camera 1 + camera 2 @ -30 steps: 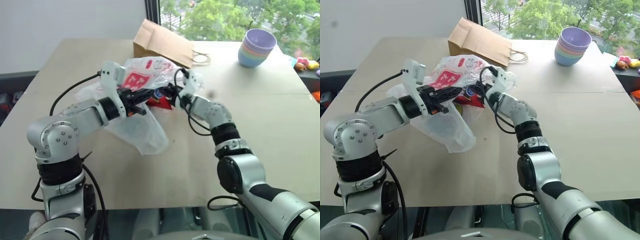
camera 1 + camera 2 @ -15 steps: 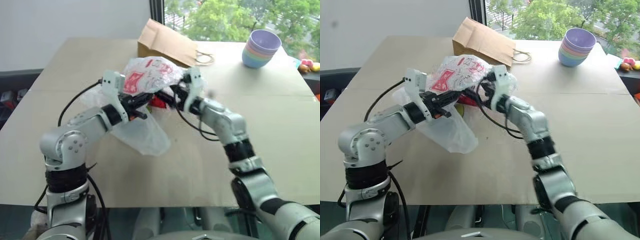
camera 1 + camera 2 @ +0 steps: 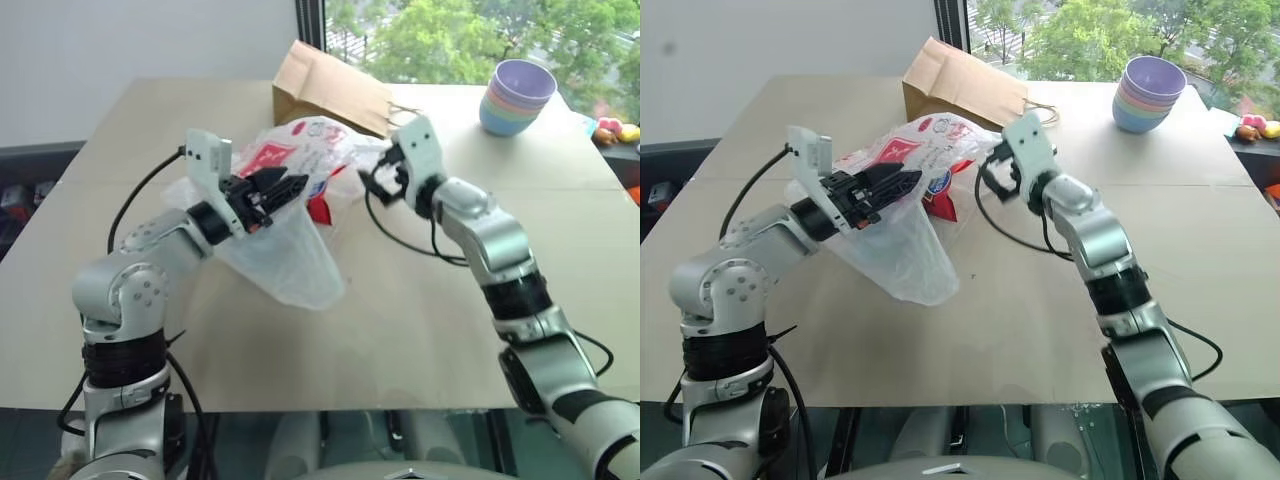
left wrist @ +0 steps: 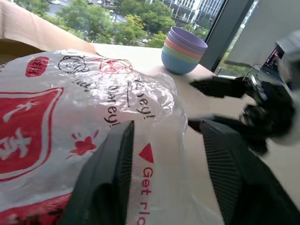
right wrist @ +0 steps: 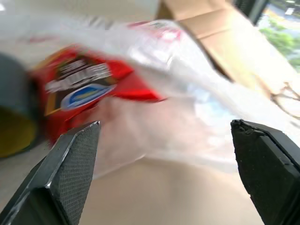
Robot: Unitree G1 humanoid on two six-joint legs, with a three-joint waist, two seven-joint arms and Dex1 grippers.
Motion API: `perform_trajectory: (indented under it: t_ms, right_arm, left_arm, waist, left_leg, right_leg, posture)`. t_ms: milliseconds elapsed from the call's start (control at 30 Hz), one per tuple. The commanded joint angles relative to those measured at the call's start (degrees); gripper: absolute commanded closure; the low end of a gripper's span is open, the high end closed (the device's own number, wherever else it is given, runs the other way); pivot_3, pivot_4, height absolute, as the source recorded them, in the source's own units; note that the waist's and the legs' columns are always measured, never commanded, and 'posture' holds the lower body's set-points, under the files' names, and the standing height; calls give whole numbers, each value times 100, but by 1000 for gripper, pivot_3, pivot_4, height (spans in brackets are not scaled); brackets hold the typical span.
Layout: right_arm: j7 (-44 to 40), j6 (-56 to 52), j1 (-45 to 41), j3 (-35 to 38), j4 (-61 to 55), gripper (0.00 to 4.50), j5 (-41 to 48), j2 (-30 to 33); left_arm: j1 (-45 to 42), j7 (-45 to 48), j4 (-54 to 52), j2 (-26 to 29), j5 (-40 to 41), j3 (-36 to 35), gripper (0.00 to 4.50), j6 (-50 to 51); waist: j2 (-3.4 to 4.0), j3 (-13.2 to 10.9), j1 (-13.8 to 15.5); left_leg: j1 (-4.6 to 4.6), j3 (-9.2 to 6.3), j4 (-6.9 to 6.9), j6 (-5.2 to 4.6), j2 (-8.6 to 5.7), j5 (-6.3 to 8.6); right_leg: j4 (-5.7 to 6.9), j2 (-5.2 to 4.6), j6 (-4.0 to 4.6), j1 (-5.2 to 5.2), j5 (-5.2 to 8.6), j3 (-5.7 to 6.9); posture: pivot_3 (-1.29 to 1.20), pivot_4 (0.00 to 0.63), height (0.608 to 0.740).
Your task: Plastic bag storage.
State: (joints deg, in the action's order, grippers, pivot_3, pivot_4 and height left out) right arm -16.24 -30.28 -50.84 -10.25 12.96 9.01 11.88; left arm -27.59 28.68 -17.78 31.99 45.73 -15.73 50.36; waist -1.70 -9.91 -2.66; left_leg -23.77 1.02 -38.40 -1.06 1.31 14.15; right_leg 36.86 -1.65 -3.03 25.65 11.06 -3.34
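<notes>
1. Right gripper [image 3: 992, 175] has let go and swung right, off the bag [image 3: 290, 215]; jaws wide open, empty.
2. Left gripper [image 3: 285, 187] jaws have parted, film between them; hold looks loose.
3. Bag droops onto the surface [image 3: 400, 330], snack packet [image 3: 940, 200] inside; storage not done, regrasp likely.

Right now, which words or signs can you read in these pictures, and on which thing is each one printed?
"Get rl", cut off by the edge: red print on the plastic bag.
Black handwriting-style words, perhaps "Honey!": same bag, not certain.
White marks on its red patches: characters, not readable.
Label on the red snack packet: too blurred to read.
</notes>
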Motion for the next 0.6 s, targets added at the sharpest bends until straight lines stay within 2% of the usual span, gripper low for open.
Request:
perform_trajectory:
  t_ms: [33, 133, 233, 300, 367, 467, 600]
  right_arm:
    - [200, 897, -677, 302, 1484, 0, -288, -117]
    - [155, 1588, -1182, 317, 2807, 0, -549, -122]
    - [-235, 1863, -1411, 278, 3808, 0, -701, -27]
    - [-487, 2043, -1443, 252, 4058, 0, -796, 88]
    - [-900, 2167, -1421, 154, 4028, 0, -921, 275]
    - [-1140, 2341, -1490, 87, 4164, 0, -1128, 500]
    - [-789, 2667, -1854, 256, 5097, 0, -1198, 224]
  left_arm:
    - [88, 306, -457, 280, 375, -309, 1879, -44]
    - [297, 459, -678, 573, 867, -617, 1879, 196]
    - [901, 820, -955, 1145, 1609, -1186, 1879, 639]
    - [1398, 1087, -1148, 1498, 2200, -1524, 1879, 980]
    - [2024, 1395, -1477, 1773, 2411, -1671, 1879, 1082]
    - [2646, 1390, -1779, 1735, 2477, -1644, 1879, 1023]
    - [2890, 1028, -2000, 1429, 2265, -1217, 1879, 750]
  waist:
    - [0, 0, 14]
    - [0, 0, 25]
    - [2, -1, 10]
    - [2, -3, -11]
    - [16, -13, -44]
    - [14, -12, -45]
    - [22, -17, -89]
  left_leg:
    - [-4, 0, 4, -1, 0, 0]
    - [-8, -5, 10, -2, -3, 3]
    - [-11, -5, 16, -5, -3, 6]
    - [-13, -4, 22, -8, -3, 8]
    - [-15, -6, 24, -10, -1, 10]
    - [-16, -11, 22, -13, -5, 11]
    - [-4, -7, 11, -12, -3, 9]
  right_leg:
    - [-7, -2, 1, 1, 0, 1]
    - [-10, -10, 1, 1, 0, 10]
    - [-20, -15, 1, 2, 1, 12]
    - [-29, -18, 1, 2, 1, 13]
    - [-33, -19, 1, 3, 1, 14]
    - [-33, -22, 0, 0, 2, 24]
    - [-21, -16, 1, -5, 2, 18]
  posture:
    - [0, 150, 740]
    - [0, 150, 740]
    - [0, 150, 740]
    - [0, 150, 740]
    - [0, 150, 740]
    - [0, 150, 740]
    - [0, 150, 740]
